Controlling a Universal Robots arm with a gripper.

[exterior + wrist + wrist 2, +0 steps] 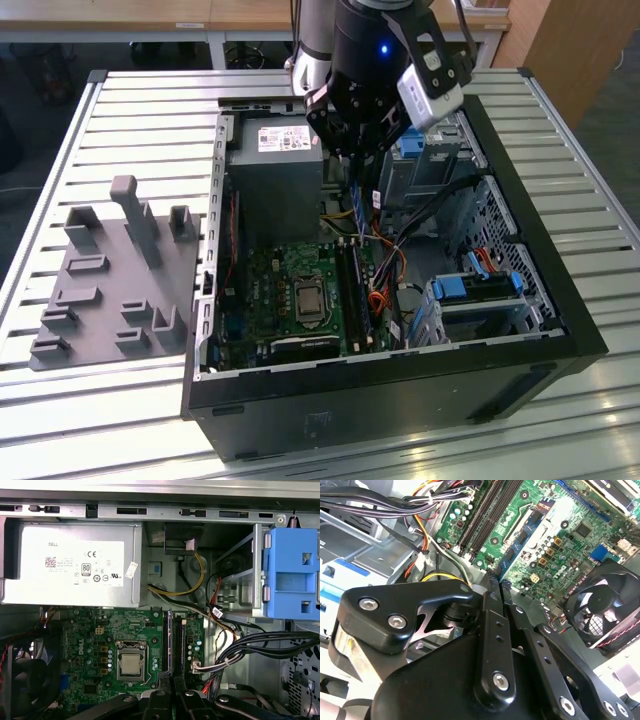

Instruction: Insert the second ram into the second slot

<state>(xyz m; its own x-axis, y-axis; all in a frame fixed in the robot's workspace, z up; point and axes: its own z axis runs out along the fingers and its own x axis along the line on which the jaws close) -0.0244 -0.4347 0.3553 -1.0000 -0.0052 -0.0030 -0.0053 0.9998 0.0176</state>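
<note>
Exterior view: the second ram (362, 205) is held pinched in the gripper (357, 175) above the motherboard (270, 285), to the exterior view's right of the power supply (275, 170). Both wrist views: fingers (490, 610) (159, 700) drawn narrow, memory slots (487, 512) (182, 640) seen beyond them.

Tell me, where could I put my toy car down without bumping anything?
The slatted table is bare between the grey tray and its far edge, and along the near edge. Inside the computer case, cables crowd around the gripper.

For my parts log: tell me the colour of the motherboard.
Green; the motherboard shows best in the first wrist view.
</note>
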